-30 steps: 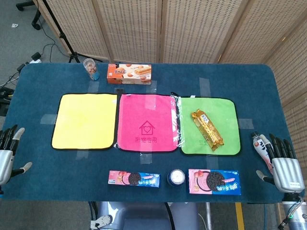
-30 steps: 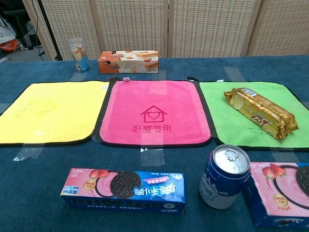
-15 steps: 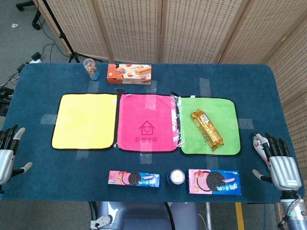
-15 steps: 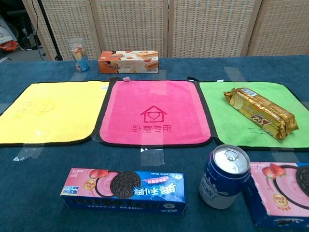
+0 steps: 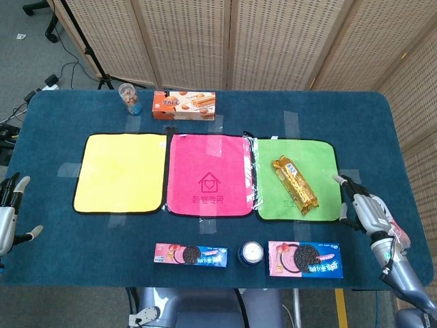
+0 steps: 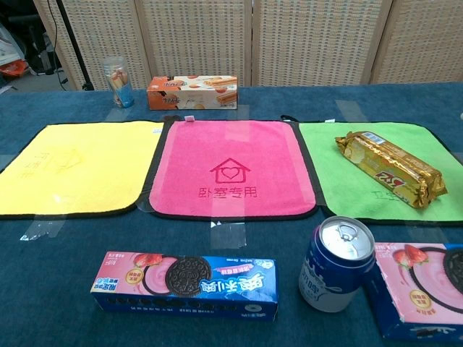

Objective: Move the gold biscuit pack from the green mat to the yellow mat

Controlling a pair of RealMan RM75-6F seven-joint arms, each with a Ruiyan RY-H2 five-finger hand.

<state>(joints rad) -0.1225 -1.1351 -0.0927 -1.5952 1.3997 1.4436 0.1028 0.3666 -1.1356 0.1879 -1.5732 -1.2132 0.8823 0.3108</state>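
right hand (image 5: 365,210) hovers just off the 3 o'clock edge of the green mat (image 5: 321,154), fingers spread and holding nothing, and it does not touch the cloth. left hand (image 5: 8,215) sits at the table's far 9 o'clock edge, partly cut off by the frame, fingers apart and empty as far as can be seen. gold biscuit pack (image 5: 295,183) lies flat on the green mat, its long axis running from about 11 o'clock to 5 o'clock.

the step in hand looks like the reach to grasp. a good approach comes in from 3 o'clock, lowering over the pack's middle and closing across its short width, thumb on one long side and fingers on the other. the wrapper looks slick and crinkly, so a firm, centred grip matters. lift clear before travelling toward 9 o'clock over the pink mat (image 5: 208,174) to the yellow mat (image 5: 121,171), so neither cloth gets dragged.
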